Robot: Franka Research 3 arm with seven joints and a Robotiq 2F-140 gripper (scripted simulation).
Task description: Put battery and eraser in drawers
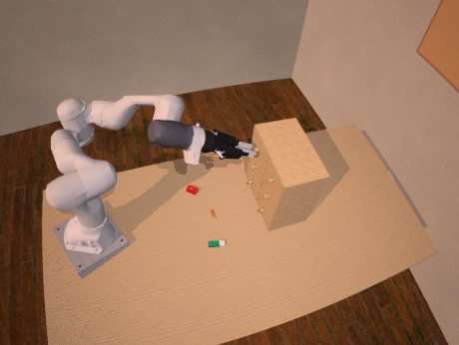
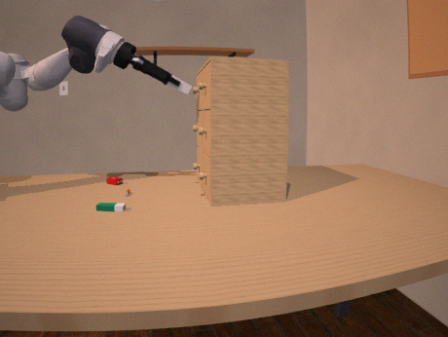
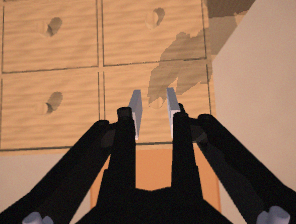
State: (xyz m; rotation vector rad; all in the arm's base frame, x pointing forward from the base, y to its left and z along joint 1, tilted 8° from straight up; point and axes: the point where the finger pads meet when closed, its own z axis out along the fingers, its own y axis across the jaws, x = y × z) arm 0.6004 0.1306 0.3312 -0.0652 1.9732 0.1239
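The small wooden chest (image 1: 286, 167) stands on the table with all its drawers pushed in; it also shows in the side view (image 2: 243, 129). My gripper (image 1: 251, 151) is up at the chest's front, at the left drawer of the top row. In the wrist view my fingers stand narrowly open on either side of that drawer's knob (image 3: 158, 102), not clamped on it. In the side view the fingertips (image 2: 187, 89) reach the top knob. The red nine-volt battery (image 1: 193, 189) and the green and white eraser (image 1: 217, 243) lie on the table.
A small orange thing (image 1: 213, 213) lies between the battery and the eraser. The arm's base (image 1: 90, 239) is at the table's left. A wall stands behind the chest to the right.
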